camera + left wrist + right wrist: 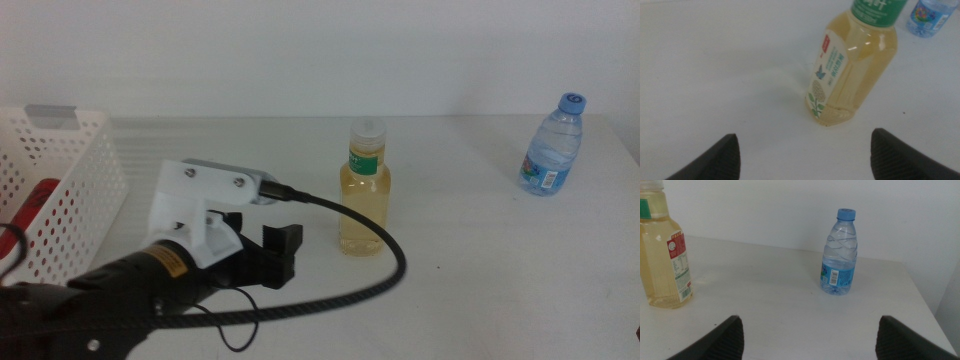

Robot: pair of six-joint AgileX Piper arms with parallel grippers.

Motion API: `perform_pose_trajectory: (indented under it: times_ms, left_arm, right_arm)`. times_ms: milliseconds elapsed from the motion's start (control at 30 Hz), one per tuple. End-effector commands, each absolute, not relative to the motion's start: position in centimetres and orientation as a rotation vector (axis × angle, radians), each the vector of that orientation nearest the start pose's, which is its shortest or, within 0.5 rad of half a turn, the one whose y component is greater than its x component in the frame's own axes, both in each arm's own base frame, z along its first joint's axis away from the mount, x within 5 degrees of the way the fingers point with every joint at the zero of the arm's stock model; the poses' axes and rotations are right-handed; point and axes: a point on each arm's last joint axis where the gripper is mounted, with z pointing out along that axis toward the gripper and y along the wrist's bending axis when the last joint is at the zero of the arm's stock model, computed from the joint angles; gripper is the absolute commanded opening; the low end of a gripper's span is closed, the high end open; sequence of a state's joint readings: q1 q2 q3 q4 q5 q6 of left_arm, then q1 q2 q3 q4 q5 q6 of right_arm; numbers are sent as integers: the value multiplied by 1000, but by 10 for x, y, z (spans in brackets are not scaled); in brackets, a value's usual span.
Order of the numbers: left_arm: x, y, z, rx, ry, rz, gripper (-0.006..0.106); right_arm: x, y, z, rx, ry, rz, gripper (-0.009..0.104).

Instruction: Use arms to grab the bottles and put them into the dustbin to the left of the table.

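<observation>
A clear bottle of yellowish liquid (pixel 364 190) with a green label stands upright mid-table. My left gripper (pixel 275 255) hovers open just short of it, on its left and nearer side. In the left wrist view the same bottle (pixel 855 65) stands ahead of the wide-apart jaws of that gripper (pixel 805 160), not between them. A small blue-capped water bottle (pixel 552 145) stands at the far right. My right gripper (pixel 807 340) is open and empty, facing the water bottle (pixel 840 255) from a distance. The white dustbin (pixel 75 150) sits at the left edge with a red can (pixel 35 205) inside.
The left arm's black cable (pixel 390 265) loops over the table in front of the yellowish bottle. The table's right edge (pixel 625 150) runs to the right of the water bottle. The right wrist view also shows the yellowish bottle (pixel 662 255) off to one side.
</observation>
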State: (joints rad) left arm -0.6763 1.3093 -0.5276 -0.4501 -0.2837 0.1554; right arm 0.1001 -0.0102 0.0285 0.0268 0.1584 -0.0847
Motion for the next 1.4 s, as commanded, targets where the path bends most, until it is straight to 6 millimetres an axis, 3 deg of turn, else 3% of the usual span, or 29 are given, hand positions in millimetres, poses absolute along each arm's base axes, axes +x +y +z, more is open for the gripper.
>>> perform_pose_trajectory:
  times_ms: [0,500,1067,1367]
  left_arm:
    - [208,-157,238,297,1888,-495,79]
    - [201,-209,213,260,1846,-298,79]
    - [225,-259,204,326,1821,-305,80]
    - [237,-272,196,295,1784,-268,85]
  right_arm:
    - [54,5,201,-134,1540,16,70]
    - [54,5,201,-134,1540,16,70]
    - [54,5,201,-134,1540,16,70]
    - [54,5,201,-134,1540,16,70]
